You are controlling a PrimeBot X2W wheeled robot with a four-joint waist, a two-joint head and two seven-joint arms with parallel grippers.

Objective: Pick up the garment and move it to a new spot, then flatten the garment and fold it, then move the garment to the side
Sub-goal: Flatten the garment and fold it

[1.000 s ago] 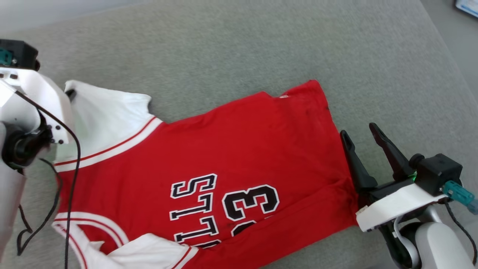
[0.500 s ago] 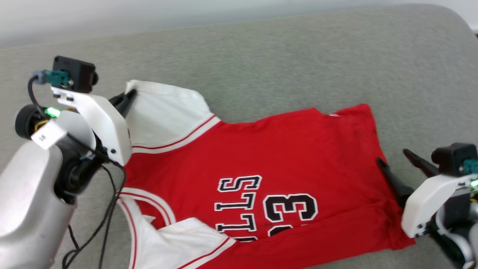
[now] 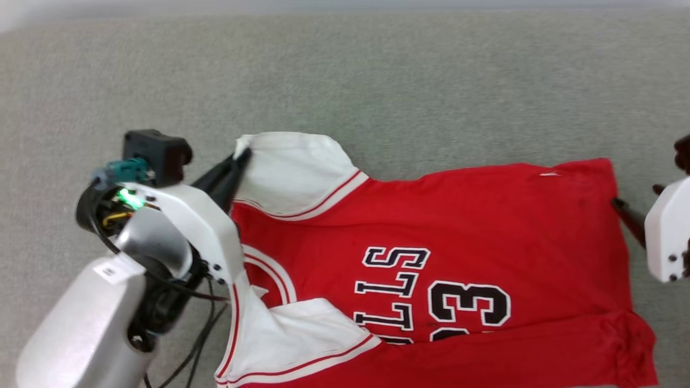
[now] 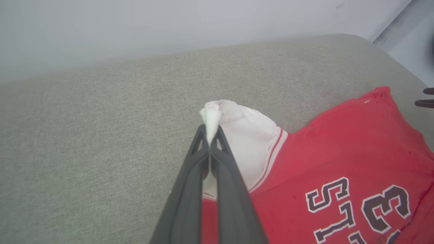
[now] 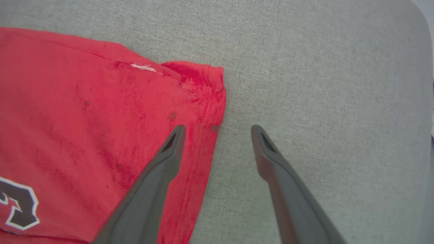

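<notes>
Grey woven fabric covers the broad padded surface [image 3: 377, 81] that carries everything, with a pale wall [image 4: 135, 34] rising behind its far edge in the left wrist view. On it lies the red basketball jersey [image 3: 485, 231], spread sideways across the head view with its collar end toward the robot's left and its hem [image 3: 620, 226] toward the right. Its near edge runs off the bottom of that view.

The left arm's silver forearm [image 3: 81, 334] comes up from the lower left corner, black cables [image 3: 199, 334] hanging beneath it.

The jersey's far white sleeve [image 3: 291, 167], trimmed in red and white stripes, is held up off the surface by its tip. The near sleeve [image 3: 302, 334] is folded over onto the red chest. Black letters outlined in white [image 3: 393, 291] run beside a large 3 [image 3: 469, 304].

The left tool [image 3: 242, 159] is clenched on the outer tip of the far sleeve. In its wrist view, white cloth bunches up between the tips of the left tool [image 4: 210, 135].

The right tool [image 5: 217, 128] stands released and wide at the hem, grasping nothing. One finger lies over the red edge of the jersey [image 5: 84, 118] and the other over bare grey fabric. Whether either tip touches down I cannot tell.
</notes>
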